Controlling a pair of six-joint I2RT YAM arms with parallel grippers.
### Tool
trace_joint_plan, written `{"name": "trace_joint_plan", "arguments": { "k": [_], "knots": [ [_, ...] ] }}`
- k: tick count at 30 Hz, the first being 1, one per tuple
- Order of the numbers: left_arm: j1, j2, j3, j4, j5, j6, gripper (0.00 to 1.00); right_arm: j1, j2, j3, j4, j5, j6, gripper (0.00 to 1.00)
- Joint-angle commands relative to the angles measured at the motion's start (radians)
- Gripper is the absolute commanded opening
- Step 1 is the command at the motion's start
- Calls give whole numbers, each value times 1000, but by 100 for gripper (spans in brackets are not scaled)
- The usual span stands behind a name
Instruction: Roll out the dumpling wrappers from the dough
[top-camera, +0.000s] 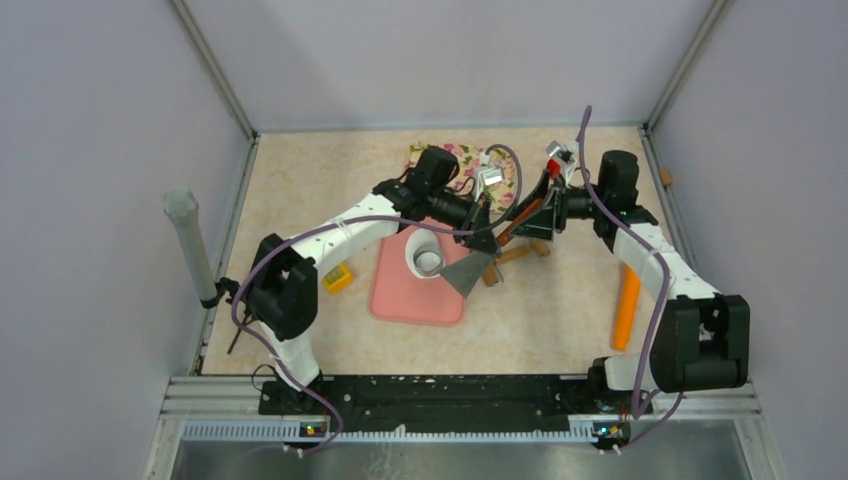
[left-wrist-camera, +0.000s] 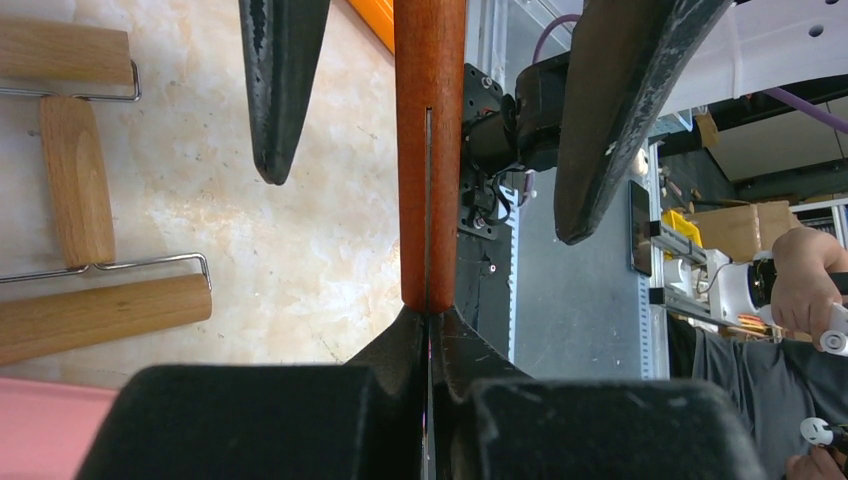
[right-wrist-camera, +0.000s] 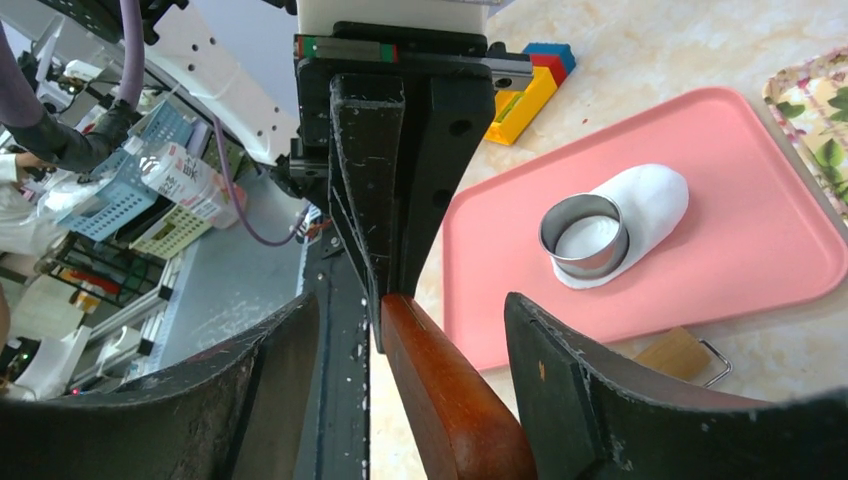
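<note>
Dough (right-wrist-camera: 660, 195) on mat (right-wrist-camera: 750, 270), left gripper (top-camera: 485, 240) clamps scraper (top-camera: 468, 272), right gripper (right-wrist-camera: 412, 308) straddles handle (right-wrist-camera: 455, 405)

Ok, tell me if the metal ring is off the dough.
No, the metal ring sits on the dough, on the pink mat.

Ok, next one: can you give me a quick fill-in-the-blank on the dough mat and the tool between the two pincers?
1. The metal ring sits on the dough, which lies on a ____ mat.
2. The left pincer is shut on the metal ____ of the scraper.
3. The right pincer straddles the wooden handle with its jaws ____.
Missing words: pink; blade; open.
</note>
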Motion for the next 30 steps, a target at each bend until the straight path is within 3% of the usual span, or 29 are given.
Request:
{"name": "trace_joint_plan", "arguments": {
  "k": [1,12,16,19,24,25,26,30],
  "knots": [
    [-2,-11,13,-4,7,28,0,6,8,49,-122,-3,-116,64],
    [-1,1,27,2,-14,21,0,28,-4,17,-170,-48,-197,52],
    [-2,9,24,4,-16,21,0,47,-7,17,-157,-60,-185,34],
    [-1,11,26,5,-18,19,0,53,-8,15,-141,-70,-176,3],
    [4,9,38,2,-28,17,0,55,-24,5,-145,-26,-194,0],
    [9,6,42,0,-27,16,3,56,-32,3,-145,-9,-197,0],
    [15,0,47,-2,-28,14,15,55,-41,1,-147,9,-198,0],
    [82,-50,63,-7,-21,7,76,54,-87,26,-245,143,-286,0]
  ]
}}
